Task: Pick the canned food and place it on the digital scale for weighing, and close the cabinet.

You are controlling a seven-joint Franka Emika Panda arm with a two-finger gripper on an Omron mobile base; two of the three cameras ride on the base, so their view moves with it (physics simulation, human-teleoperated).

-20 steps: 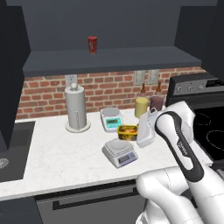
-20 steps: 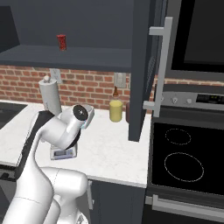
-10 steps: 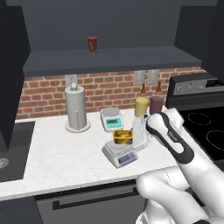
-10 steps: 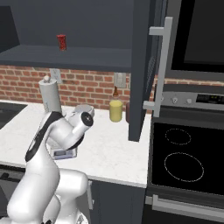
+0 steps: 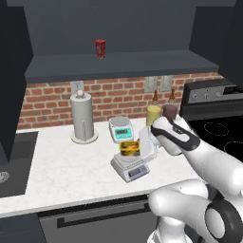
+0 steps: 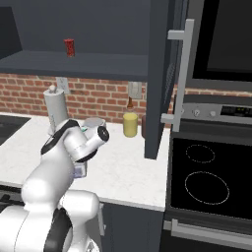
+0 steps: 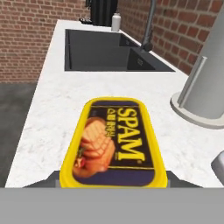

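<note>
The canned food (image 5: 127,147), a low yellow tin with a dark top, sits between the fingers of my gripper (image 5: 137,148), which is shut on it. It hangs right over the round platter of the digital scale (image 5: 134,171), a light grey square with a purple display; I cannot tell whether it touches. In the hand view the canned food (image 7: 114,142) shows its yellow rim and dark label close up. The dark grey cabinet (image 5: 118,64) stands open above the counter, its door (image 6: 157,74) with a long silver handle (image 6: 182,74) swung out.
A white scale with a teal front (image 5: 120,129) stands just behind, a paper towel holder (image 5: 83,118) to its left. Bottles (image 5: 153,114) line the brick wall. A red can (image 5: 100,48) is on the cabinet shelf. Sink (image 7: 109,48) lies left, stove (image 6: 206,182) right.
My gripper has carried the canned food left and slightly down, from beside the scale's right edge to over its platter.
</note>
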